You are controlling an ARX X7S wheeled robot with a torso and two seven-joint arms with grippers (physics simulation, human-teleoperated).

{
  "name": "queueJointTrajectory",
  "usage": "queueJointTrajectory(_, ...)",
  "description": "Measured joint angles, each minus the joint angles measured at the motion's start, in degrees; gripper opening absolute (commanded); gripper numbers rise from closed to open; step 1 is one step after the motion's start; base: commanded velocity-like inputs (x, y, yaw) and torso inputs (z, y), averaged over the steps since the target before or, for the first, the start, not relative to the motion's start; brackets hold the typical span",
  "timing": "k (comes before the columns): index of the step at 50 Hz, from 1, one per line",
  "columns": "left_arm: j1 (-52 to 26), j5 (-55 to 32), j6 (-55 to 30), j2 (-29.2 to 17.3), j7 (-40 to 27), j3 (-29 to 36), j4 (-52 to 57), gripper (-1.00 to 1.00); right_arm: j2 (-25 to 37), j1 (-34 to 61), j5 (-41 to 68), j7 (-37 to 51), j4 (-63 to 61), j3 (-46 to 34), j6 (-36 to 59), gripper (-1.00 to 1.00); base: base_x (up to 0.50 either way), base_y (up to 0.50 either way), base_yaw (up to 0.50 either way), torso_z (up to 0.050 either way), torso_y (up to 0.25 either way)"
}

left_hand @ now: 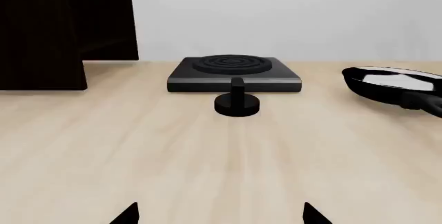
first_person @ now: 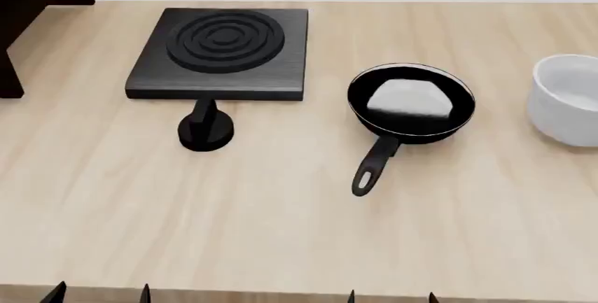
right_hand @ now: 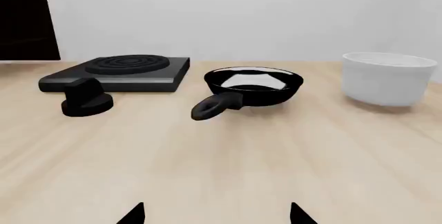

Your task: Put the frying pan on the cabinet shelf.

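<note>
the round black frying pan (first_person: 411, 100) with its glossy pale-grey inside sits flat on the pale wooden worktop (first_person: 280, 226), about midway across it, its short black handle pointing toward the near edge. to one side of it, apart from it, lies the square black ringed hob plate (first_person: 223, 52), with a small black knob-shaped piece (first_person: 206, 129) just in front of the plate's near edge. on the pan's other side, near the worktop's right edge, stands a white round bowl (first_person: 565, 100), not touching the pan. the very dark, nearly black wooden cabinet (first_person: 28, 9) stands at the far left corner, well apart from the pan; its shelf board cannot be made out.

the left pincer (left_hand: 221, 214) hangs low over the near edge, its two dark tips spread wide apart, holding and touching nothing. the right pincer (right_hand: 216, 214) is likewise spread wide above bare wood, empty, with the pan's handle well ahead of it.
</note>
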State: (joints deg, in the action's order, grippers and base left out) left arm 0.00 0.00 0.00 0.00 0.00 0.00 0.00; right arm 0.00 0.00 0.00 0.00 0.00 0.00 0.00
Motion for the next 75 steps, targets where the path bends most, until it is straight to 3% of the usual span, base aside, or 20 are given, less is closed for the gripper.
queueJointTrajectory(14,-0.05,-3.44,-0.3,-1.58,-1.42,0.86,0.01,1.0,1.59,0.52,0.78,1.76,0.74,-1.9,-0.09,1.0,0.0,0.0,0.0,0.001,0.003)
queueJointTrajectory(47,0.02,-7.32,1.17,-5.24,-2.65,4.49,-0.13,1.0,4.6,0.53,2.48,5.54,0.25,-5.72,0.63,1.0,0.0,0.0,0.0,0.05,0.123)
queueJointTrajectory(65,0.01,-8.89,0.05,-6.03,-4.42,5.32,0.23,1.0,5.68,0.63,3.77,6.87,0.53,-7.02,-0.14,1.0,0.0,0.0,0.0,0.0,0.0)
queueJointTrajectory(75,-0.01,-9.7,-0.03,-6.41,-4.99,5.89,0.24,1.0,6.22,0.65,4.27,7.83,0.47,-7.52,0.03,1.0,0.22,0.49,0.0,0.0,0.0)
